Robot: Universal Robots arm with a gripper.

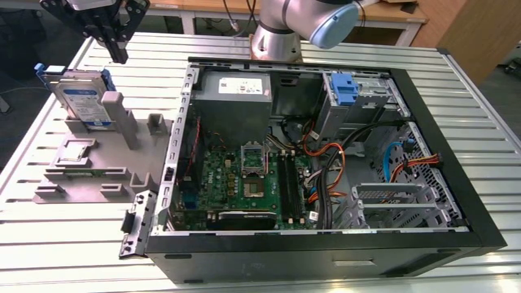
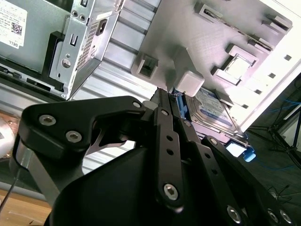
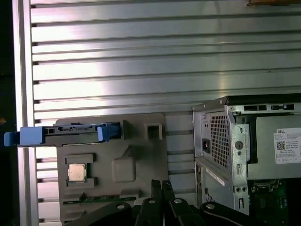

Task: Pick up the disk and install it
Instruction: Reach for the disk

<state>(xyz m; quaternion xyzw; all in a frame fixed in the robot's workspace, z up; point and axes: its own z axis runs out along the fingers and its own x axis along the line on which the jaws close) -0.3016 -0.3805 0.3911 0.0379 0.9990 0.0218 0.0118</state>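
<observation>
The disk (image 1: pixel 85 101) stands on edge in a slot of the grey fixture (image 1: pixel 89 165) at the exterior view's left, a silver drive with a white-and-blue label in a blue carrier. My gripper (image 1: pixel 119 58) hangs above and just behind it, apart from it, its black fingers shut with nothing between them. In the second wrist view the disk (image 2: pixel 214 110) lies just beyond the closed gripper (image 2: pixel 162 92). In the first wrist view the disk (image 3: pixel 70 134) is seen edge-on, some way from the gripper (image 3: pixel 161 183).
An open computer case (image 1: pixel 480 201) takes up the middle and right of the slatted metal table (image 1: pixel 49 244). Inside are a grey power supply (image 1: pixel 236 91), a motherboard (image 1: pixel 244 183) and a blue bracket (image 1: pixel 345 88) on the drive bay. A chip (image 3: pixel 76 173) rests in the fixture.
</observation>
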